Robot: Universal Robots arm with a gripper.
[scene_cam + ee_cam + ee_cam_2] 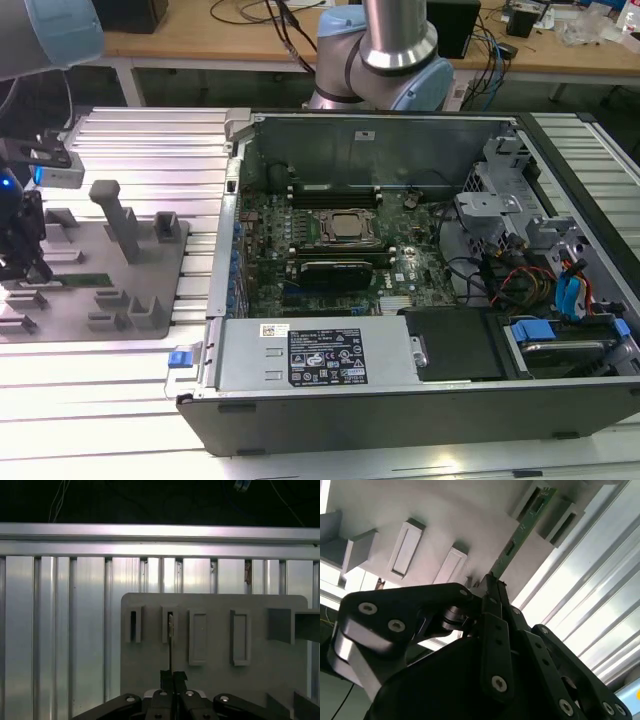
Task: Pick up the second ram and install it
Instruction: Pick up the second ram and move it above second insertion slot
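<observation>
The second ram [520,530] is a thin green stick held on edge above the slotted blocks of the grey holder tray [420,505]. My gripper [492,582] is shut on its near end, and the far end is in the air above the tray. In the first wrist view the ram [170,645] runs edge-on from my gripper [170,676] toward a slot in the tray [220,680]. In the exterior view, my gripper [30,265] is at that view's left, over the tray [150,250], at the end of the green ram [85,280].
The open computer case [400,260] lies to the exterior view's right of the tray, with its motherboard memory slots [330,195] near the back wall. Grey posts [120,225] stand up from the tray. Ribbed aluminium rails [150,140] form the table top.
</observation>
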